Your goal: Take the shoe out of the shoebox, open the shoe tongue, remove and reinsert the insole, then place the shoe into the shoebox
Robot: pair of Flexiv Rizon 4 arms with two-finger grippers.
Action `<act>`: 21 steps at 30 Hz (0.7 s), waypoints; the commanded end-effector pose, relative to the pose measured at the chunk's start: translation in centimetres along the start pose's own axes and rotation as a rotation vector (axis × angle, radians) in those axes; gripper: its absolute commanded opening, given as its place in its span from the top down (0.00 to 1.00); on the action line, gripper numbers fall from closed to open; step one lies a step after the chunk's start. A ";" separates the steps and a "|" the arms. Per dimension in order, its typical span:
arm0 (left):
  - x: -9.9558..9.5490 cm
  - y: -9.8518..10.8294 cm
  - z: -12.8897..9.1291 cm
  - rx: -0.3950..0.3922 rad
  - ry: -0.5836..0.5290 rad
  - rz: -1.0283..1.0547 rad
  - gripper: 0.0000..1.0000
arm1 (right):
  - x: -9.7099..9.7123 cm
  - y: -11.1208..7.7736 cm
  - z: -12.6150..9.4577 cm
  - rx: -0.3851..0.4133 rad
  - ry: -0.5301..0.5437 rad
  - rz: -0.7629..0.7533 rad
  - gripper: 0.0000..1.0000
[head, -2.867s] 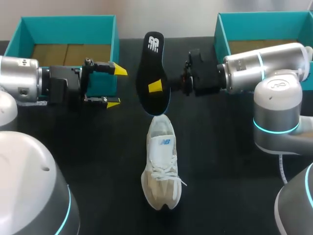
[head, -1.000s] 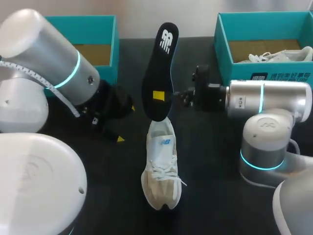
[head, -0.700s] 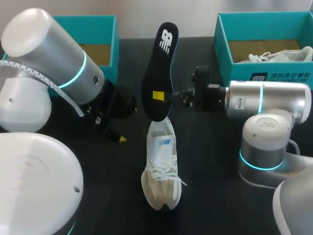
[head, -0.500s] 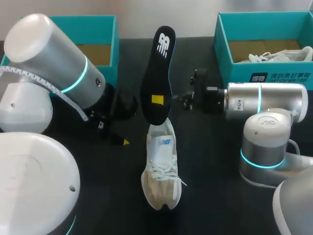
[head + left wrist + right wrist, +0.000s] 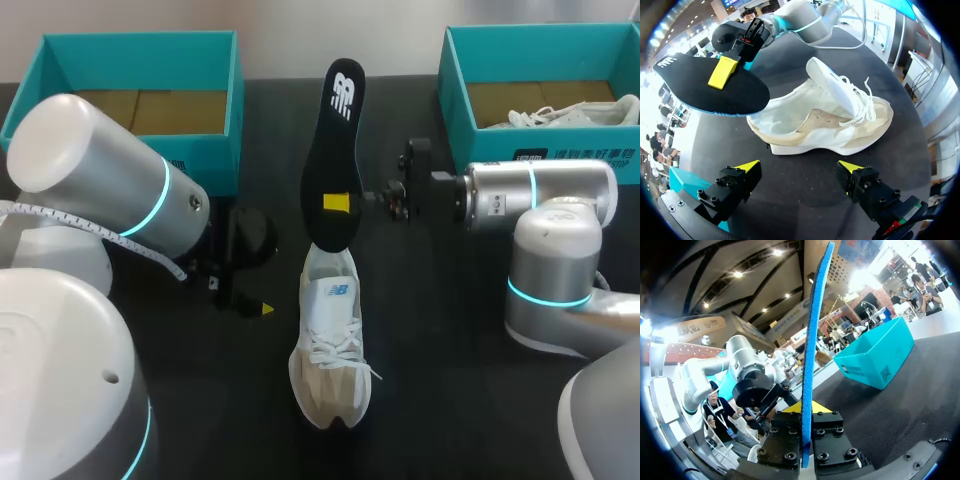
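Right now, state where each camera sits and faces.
Head view: above and behind, looking down at shoe and insole; both arms show.
Left wrist view: on left arm, facing the shoe's side; open left gripper shows.
Right wrist view: on right arm, looking along the insole's edge; right gripper shut on it.
Shared: the insole appears in all three.

Silver arms [image 5: 95, 165] (cyan rings [image 5: 166, 196]), yellow-tipped black end effectors [image 5: 799, 166]

Cream low-top cloth shoe [image 5: 328, 350]: woven mesh, matt suede-like panels, smooth white tongue, corded laces. Flat black insole [image 5: 335, 160]: matt top, blue foam-like edge. Teal cardboard shoebox [image 5: 140, 45]: matt walls, raw brown card floor. Black desk [image 5: 440, 380]: matt, faint sheen. Left gripper [image 5: 799, 165], right gripper [image 5: 807, 410]: matt black blocks, metal screws, smooth yellow plastic tips. Silver left arm shell [image 5: 100, 180]: satin metal.
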State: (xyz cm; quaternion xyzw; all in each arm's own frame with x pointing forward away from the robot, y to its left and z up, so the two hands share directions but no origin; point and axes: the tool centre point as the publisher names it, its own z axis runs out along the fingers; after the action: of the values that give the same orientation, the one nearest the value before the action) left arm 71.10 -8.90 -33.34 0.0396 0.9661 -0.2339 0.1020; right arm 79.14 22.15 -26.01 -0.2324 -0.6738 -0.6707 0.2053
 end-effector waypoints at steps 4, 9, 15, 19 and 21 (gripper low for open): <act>-0.1 0.1 0.0 0.003 0.002 0.001 0.00 | 0.0 0.0 0.2 0.002 -0.004 0.000 1.00; -0.2 0.0 1.4 0.016 0.000 -0.004 0.00 | 0.1 -0.1 0.3 -0.001 0.006 0.001 1.00; -0.7 -0.2 2.4 0.002 -0.015 0.000 0.00 | 0.2 -0.9 0.8 0.009 0.026 -0.020 1.00; -1.1 -0.3 3.3 0.001 -0.020 0.003 0.00 | 0.2 -1.5 1.0 0.013 0.035 -0.036 1.00; -1.2 -0.5 3.7 -0.003 -0.015 0.005 0.00 | 0.1 -1.8 1.0 0.014 0.031 -0.040 1.00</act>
State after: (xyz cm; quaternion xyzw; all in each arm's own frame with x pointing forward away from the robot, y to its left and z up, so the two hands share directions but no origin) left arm 72.26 -10.05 -35.16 0.0404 0.9646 -0.2355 0.1114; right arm 78.04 22.86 -27.09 -0.2063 -0.6801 -0.6731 0.2046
